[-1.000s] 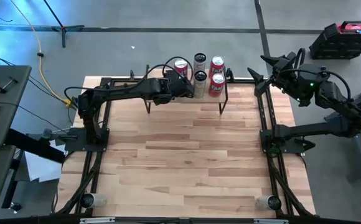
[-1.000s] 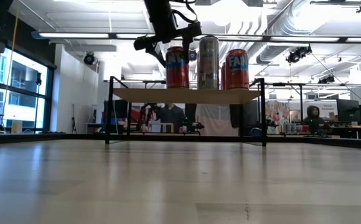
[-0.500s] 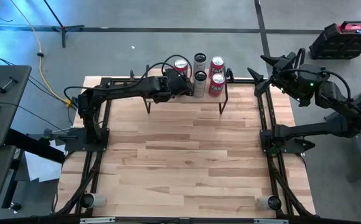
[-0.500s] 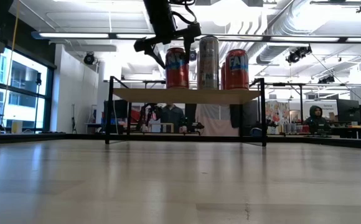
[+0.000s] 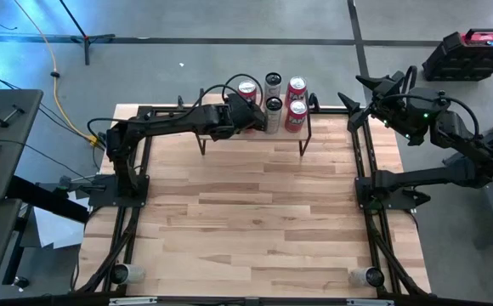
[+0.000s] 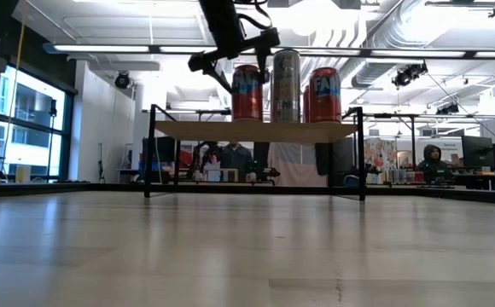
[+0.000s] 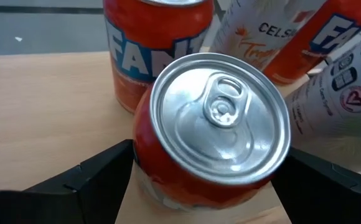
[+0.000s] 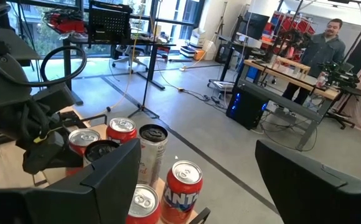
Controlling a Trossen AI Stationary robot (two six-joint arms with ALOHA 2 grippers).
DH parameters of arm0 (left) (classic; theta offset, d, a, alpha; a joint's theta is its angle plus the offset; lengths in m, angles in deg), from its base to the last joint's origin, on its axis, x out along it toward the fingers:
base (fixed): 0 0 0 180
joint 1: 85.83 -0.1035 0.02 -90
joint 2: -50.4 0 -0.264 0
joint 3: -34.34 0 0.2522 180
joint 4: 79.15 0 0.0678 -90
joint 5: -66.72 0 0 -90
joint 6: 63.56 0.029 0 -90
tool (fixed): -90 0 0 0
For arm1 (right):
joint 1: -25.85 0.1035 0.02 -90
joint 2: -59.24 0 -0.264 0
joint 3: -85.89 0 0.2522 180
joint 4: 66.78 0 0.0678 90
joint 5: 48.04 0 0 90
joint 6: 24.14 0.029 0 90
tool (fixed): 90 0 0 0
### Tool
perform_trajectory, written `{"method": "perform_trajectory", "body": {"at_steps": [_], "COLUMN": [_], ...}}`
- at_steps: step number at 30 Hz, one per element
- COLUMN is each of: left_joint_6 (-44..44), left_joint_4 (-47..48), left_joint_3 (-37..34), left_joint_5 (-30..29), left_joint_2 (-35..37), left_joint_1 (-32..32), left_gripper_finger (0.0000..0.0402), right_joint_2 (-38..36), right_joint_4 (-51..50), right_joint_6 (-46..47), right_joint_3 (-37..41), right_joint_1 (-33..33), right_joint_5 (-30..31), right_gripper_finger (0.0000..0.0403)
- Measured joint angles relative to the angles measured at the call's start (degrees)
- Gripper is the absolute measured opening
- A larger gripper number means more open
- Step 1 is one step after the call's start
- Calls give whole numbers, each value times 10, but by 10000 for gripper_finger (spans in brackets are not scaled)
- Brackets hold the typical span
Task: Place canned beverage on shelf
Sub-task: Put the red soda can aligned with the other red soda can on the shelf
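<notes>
Standing wide open, the left gripper has its two dark fingers on either side of an orange can without pressing it; in the left wrist view a slim gap shows between each finger and the can's wall. That can stands upright on the shelf, at the near left of the group of cans, its silver lid and pull tab facing the wrist camera. From above the gripper covers most of it.

Just beyond it on the light plank stand five more cans: a second orange can at the back left, two tall pale cans in the middle, and two red-orange ones at the right, all upright and packed close together. In the low view three cans show side by side above the plank, with the left gripper's fingers reaching down beside the leftmost one.

The shelf sits at the far edge of the table, on thin black legs. The left arm stretches across from the left side to reach it.

The right gripper waits off the table's far right corner, well apart from the shelf, its fingers spread apart and holding nothing. People show in the room beyond the table.
</notes>
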Motion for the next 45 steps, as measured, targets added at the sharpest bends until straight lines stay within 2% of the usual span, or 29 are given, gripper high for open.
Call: {"method": "perform_trajectory", "body": {"at_steps": [45], "left_joint_6": [26], "left_joint_4": [31], "left_joint_3": [14], "left_joint_5": [30], "left_joint_2": [5], "left_joint_1": [-8], "left_gripper_finger": [341], "right_joint_2": [0], "right_joint_4": [0], "right_joint_6": [-2], "right_joint_3": [0], "right_joint_1": [0], "right_joint_5": [0], "right_gripper_finger": [303]}}
